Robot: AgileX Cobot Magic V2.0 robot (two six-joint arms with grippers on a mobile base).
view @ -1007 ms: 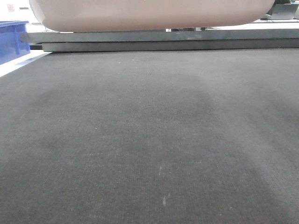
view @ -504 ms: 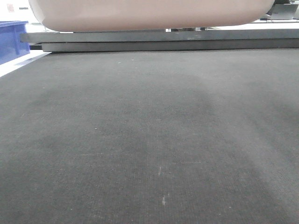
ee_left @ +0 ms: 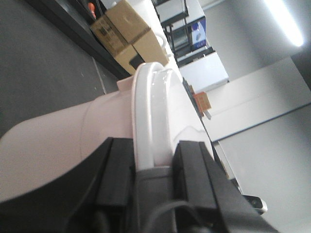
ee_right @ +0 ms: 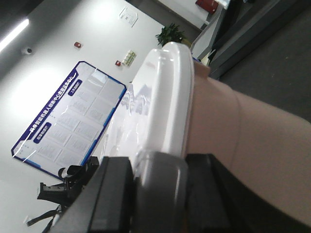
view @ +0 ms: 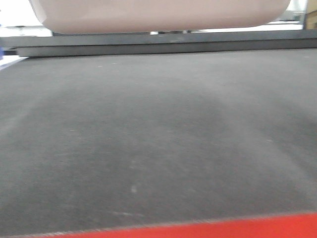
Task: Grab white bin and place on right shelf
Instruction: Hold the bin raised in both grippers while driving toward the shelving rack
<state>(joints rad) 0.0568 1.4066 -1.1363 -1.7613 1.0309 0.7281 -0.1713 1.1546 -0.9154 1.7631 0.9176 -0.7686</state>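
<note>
I have the white bin (view: 158, 15) up in the air between both arms. In the front view its rounded underside hangs clear above the dark raised surface (view: 158, 139), so nothing drags. The left gripper (ee_left: 153, 156) is pinched narrow on the glossy lid rim (ee_left: 153, 107) at one end, a black finger on each face of the lip. The right gripper (ee_right: 160, 172) holds the opposite end the same way. I judge the rim is the only edge thin enough for the jaws, and taking both ends shares the weight and stops the tub from tipping.

A low grey ledge (view: 158, 44) runs behind the bin and a red strip (view: 223, 229) crosses the bottom of the front view. I can't pick out the right shelf in any view, so I take this as the carrying stage.
</note>
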